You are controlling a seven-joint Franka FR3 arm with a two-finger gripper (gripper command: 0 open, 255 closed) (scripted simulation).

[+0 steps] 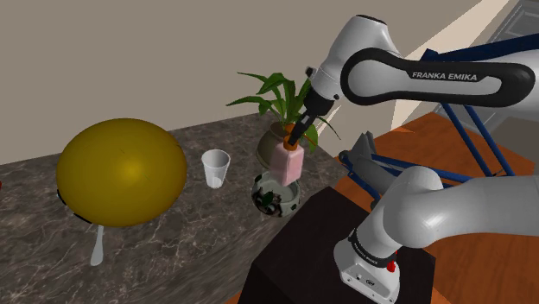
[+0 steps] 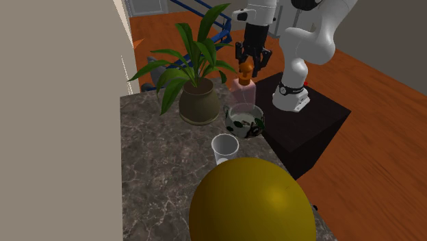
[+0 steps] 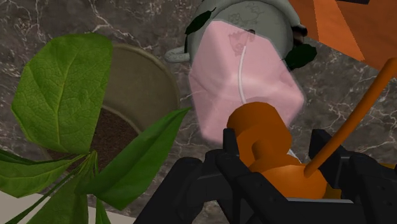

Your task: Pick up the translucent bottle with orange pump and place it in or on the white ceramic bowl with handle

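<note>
1. Pinching the bottle (image 3: 242, 89) by its orange pump (image 3: 261, 133), the black gripper (image 3: 273, 149) has one finger each side of the pump neck, both closed on it.
2. Bottle = pink, translucent, squarish body w/ a thin tube visible inside. It hangs under the gripper, tilted in the wrist view.
3. Directly beneath it: bowl (image 3: 267, 19), pale w/ dark green leaf pattern and a small side handle (image 3: 178, 56).
4. Shoulder view: bottle (image 1: 288, 162) base sits at about rim level of the bowl (image 1: 275, 200). Can't tell whether it touches the bowl.
5. Second ext. view agrees: gripper (image 2: 250, 63) over pump (image 2: 245, 68), bottle (image 2: 244, 90) just over the bowl (image 2: 244, 124).
6. Bowl stands near the edge of a dark marble-look countertop (image 1: 173, 250), on the side nearest the black stand (image 1: 294, 250).
7. Just beside the bowl: potted plant (image 2: 198, 104), brownish round pot, long green leaves; a leaf (image 3: 60, 95) spreads close to the gripper in the wrist view.
8. Further along the counter: clear cup (image 1: 215, 167), upright, apart from the bowl.
9. Beyond the cup: big yellow dome-shaped object (image 1: 121, 171), w/ a white stick-like piece (image 1: 98, 246) poking out from below it.
10. Farthest: orange-brown wood floor (image 2: 383, 157) and a blue frame (image 1: 466, 129) behind the arm.
</note>
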